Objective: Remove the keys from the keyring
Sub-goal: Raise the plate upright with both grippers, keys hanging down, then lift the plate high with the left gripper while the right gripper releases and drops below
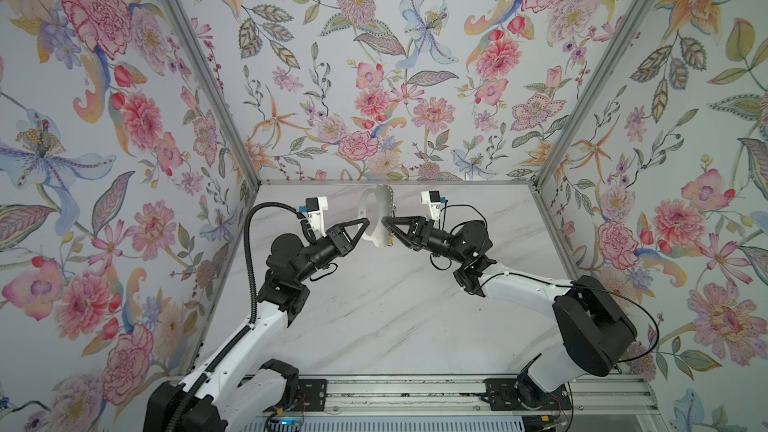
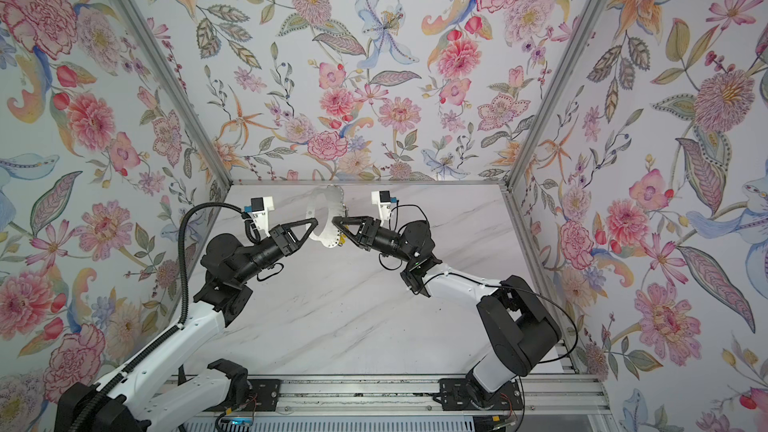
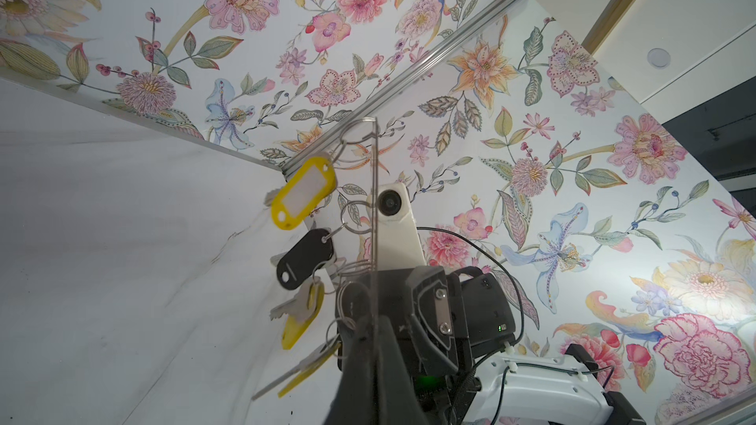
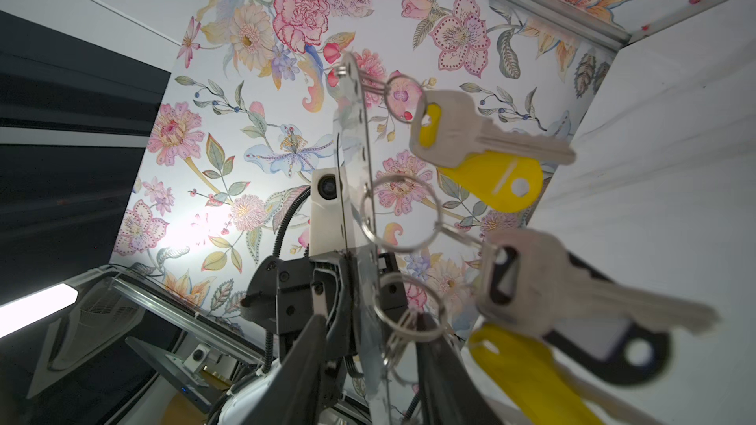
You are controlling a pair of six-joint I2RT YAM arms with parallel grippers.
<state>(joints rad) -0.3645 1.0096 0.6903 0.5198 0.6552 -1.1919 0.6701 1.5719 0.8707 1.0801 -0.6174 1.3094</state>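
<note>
Several silver keys (image 4: 470, 132), yellow oval tags (image 4: 491, 181), flat metal keyring (image 4: 354, 136) clenched in left jaws, right jaws parted.

Top pair overhead, looking down; wrist views close (both share keyring (image 4: 354, 136)).

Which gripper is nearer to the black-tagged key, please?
Right. The right gripper straddles the keyring edge where the black-tagged key hangs; the left gripper clamps the opposite edge.

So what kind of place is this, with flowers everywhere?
Probably a robot test booth, not a home: flowered wall panels in metal framing, a marble-look tabletop, and robot arms mounted on a rail.
</note>
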